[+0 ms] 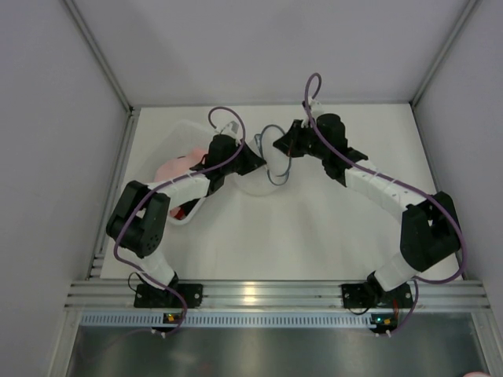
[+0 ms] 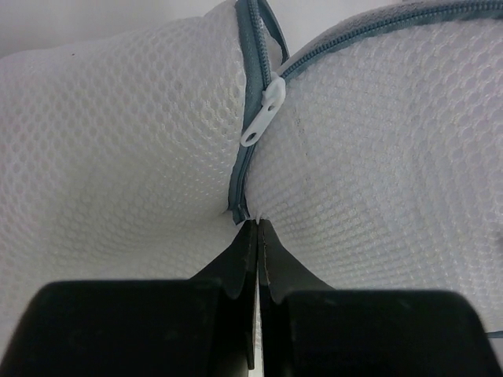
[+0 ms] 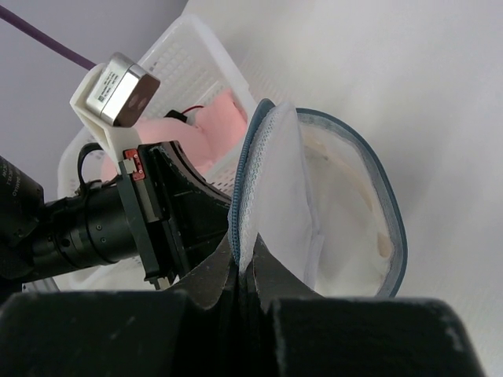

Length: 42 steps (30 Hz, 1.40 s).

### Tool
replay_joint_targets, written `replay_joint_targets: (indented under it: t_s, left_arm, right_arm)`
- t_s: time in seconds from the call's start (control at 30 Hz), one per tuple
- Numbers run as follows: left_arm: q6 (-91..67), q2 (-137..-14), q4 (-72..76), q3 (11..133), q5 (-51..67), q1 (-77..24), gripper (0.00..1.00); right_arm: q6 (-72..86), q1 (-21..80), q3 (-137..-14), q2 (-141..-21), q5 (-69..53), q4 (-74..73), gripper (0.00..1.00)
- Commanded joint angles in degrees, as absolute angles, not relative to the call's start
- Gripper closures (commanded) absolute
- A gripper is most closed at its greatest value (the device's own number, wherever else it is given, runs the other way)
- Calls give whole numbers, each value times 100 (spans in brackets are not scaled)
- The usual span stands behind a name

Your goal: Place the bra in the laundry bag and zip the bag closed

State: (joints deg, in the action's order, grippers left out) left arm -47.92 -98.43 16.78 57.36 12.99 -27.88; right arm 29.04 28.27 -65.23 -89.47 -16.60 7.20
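— Mesh laundry bag [image 3: 273,181] stood beside the plastic bin [image 3: 196,47], so where did we grip it?
— We had the left gripper [image 2: 258,224] pinched shut on its zip seam below the white pull [image 2: 263,116] and the right gripper [image 3: 240,263] clamped on the open rim. We saw no bra lying inside

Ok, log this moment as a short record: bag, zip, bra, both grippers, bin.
laundry bag: round mesh pouch, halves apart, beside the bin
zip: not closed; white zipper pull sits where the halves part
bra: pink cloth inside the bin, probably the bra
left gripper: shut, tips pinching the mesh at the zip's end
right gripper: shut on the bag's rim
bin: white latticed plastic, holds a pink cloth
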Motion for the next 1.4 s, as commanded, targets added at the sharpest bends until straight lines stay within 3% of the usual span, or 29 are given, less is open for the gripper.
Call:
replay_joint_targets:
  t_s: [0.0, 0.17, 0.27, 0.4, 0.5, 0.7, 1.07, 1.37]
  left_arm:
    - [-4746, -9765, 2048, 5977, 1371, -2795, 100]
    - [-4518, -9326, 1427, 6178, 1477, -2716, 100]
    - [-4430, -9027, 1064, 6188, 1424, -2681, 100]
    - [-4491, -8658, 941, 5837, 1223, -2681, 100]
    - [-4413, -8359, 634, 5634, 994, -2663, 100]
    - [-4254, -7946, 273, 5327, 669, -2602, 100]
    - [-3832, -7524, 88, 5098, 667, -2136, 100]
    - [-3411, -7304, -237, 4992, 650, -1793, 100]
  right_arm:
    - [2927, 2707, -6504, -8947, -1608, 1002, 100]
    - [3014, 2698, -6259, -8912, -1494, 958, 99]
    - [3094, 2698, -6161, -8868, -1547, 967, 92]
    - [3085, 2689, -6126, -8772, -1512, 836, 67]
    - [2875, 2663, -6196, -8701, -1266, 546, 41]
    - [2646, 2628, -6267, -8657, -1116, 185, 23]
    - [2531, 2628, -5862, -8701, -791, 325, 21]
    - [2163, 2575, -6249, -8561, -921, 439, 23]
